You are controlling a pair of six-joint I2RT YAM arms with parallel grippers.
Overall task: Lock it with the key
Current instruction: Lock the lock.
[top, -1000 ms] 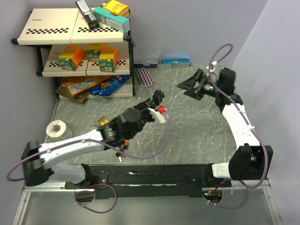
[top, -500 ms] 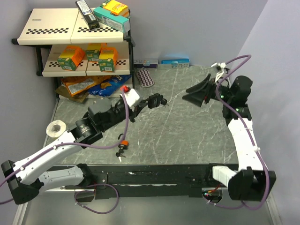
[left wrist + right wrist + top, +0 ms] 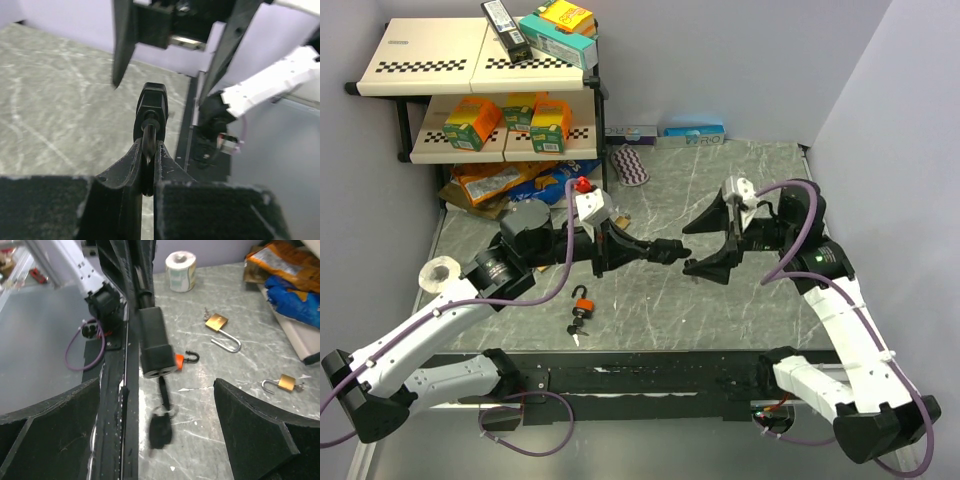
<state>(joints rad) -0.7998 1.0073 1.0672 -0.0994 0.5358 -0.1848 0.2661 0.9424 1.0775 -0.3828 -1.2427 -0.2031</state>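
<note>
Top view: the left claw [image 3: 660, 250] is shut narrow on a black lock [image 3: 674, 250], which is held in the air over the middle of the worktop [image 3: 740, 310]. The right claw [image 3: 697, 250] is spread wide with nothing held, its two fingers pointed at the lock from the right and apart from it. A small orange padlock [image 3: 582, 299] with keys [image 3: 578, 326] attached is laid near the front edge, left of middle. A tape roll [image 3: 440, 274] is set by the left edge. A shelf [image 3: 470, 60] with boxes is placed at the back left corner, with snack bags [image 3: 510, 185] under it. Left wrist view: the fingers [image 3: 120, 175] are pressed together on a thin dark stem at the near end of the lock [image 3: 151, 104]; whether that stem is a key or the shackle cannot be told. The right claw's fingers [image 3: 122, 45] are seen beyond, one on either side of the lock, not touching it. Right wrist view: the lock [image 3: 155, 340] is shown end-on between the wide pads [image 3: 260, 435]. A dark, blurred key [image 3: 160, 432], as far as can be told, is hung below it on a strap. The orange padlock [image 3: 181, 360] is seen behind on the worktop. A brass padlock [image 3: 220, 322] and a second brass padlock [image 3: 286, 382], both with open shackles, are laid further off near the snack bags.
</note>
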